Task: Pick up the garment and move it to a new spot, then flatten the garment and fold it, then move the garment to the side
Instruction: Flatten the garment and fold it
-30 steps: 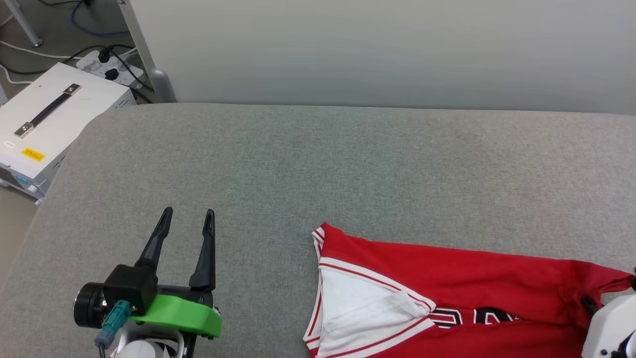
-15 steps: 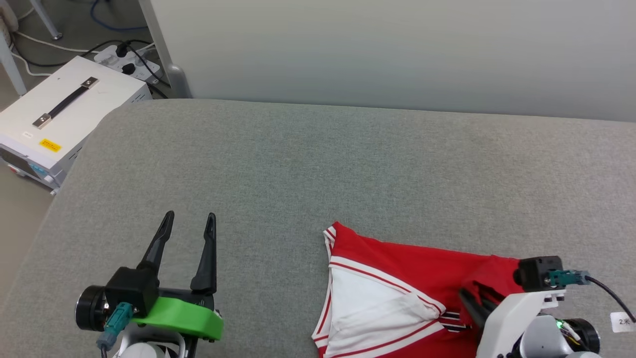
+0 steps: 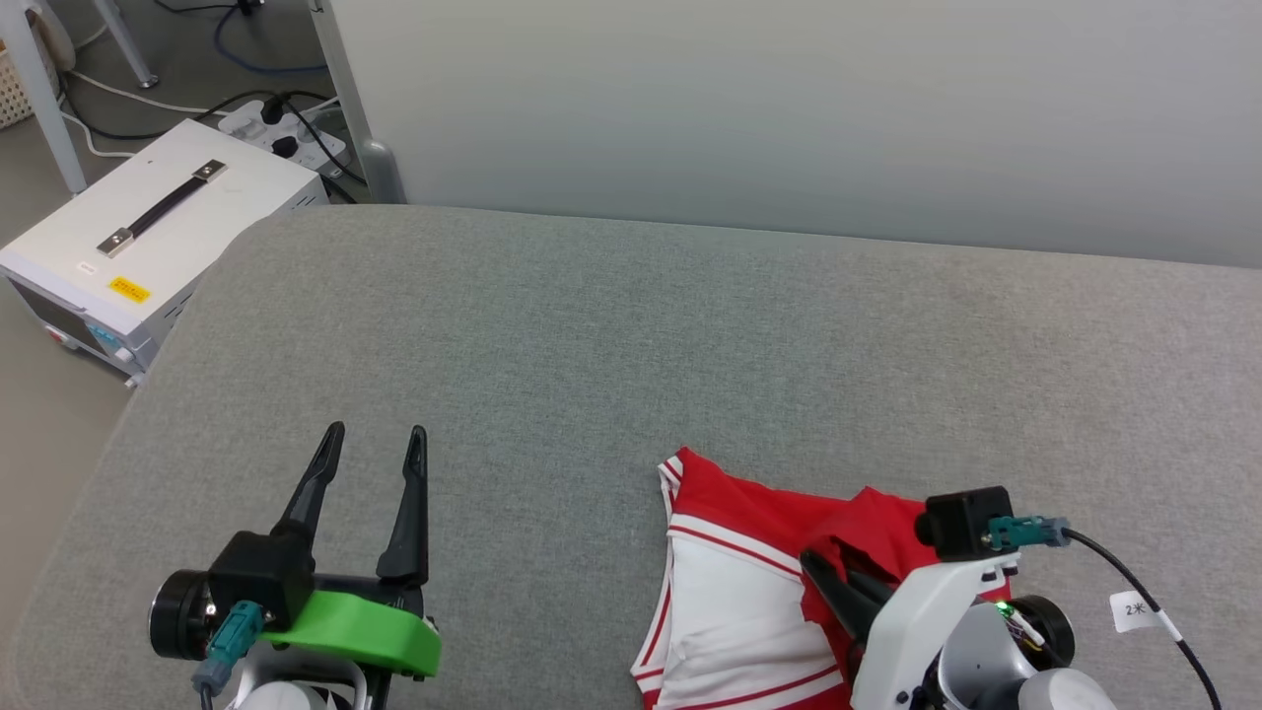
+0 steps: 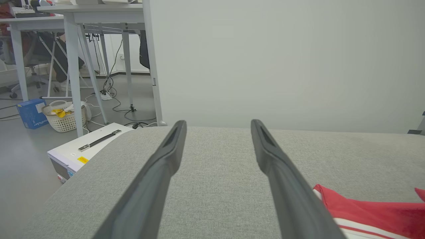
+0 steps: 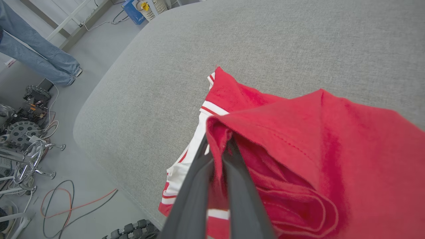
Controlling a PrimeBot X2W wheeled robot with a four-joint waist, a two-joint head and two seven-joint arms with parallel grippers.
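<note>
A white basket (image 4: 65,119) stands on the floor (image 4: 23,159) under a desk (image 4: 73,66), with something yellow in it; what else it holds is too small to tell. Just beside it is one blue box (image 4: 31,113). One white case (image 3: 168,242) with a black handle sits on the floor at the worktop's far left corner, with a power strip (image 3: 281,123) and cables (image 3: 148,94) behind it.

There is one garment (image 3: 735,602), and there are two grippers. The garment lies at the near right of the worktop (image 3: 631,325), reaching its near edge. Its white part with red-striped trim lies flat on the left, and red cloth is bunched on the right. The right gripper (image 3: 820,568) has its jaws clenched on a fold of the red cloth, which drapes over the fingers in the right wrist view (image 5: 217,146) and lifts into a peak above the surface. The left gripper (image 3: 376,432) hovers at the near left with its jaws released and nothing between them, well apart from the garment.

The worktop is covered in grey woven fabric and has rounded corners. A plain pale wall (image 3: 789,108) runs along its far side. The floor is grey. In the right wrist view, a person (image 5: 40,49) in jeans stands beyond the worktop, and loose cables and metal parts lie on the floor.
</note>
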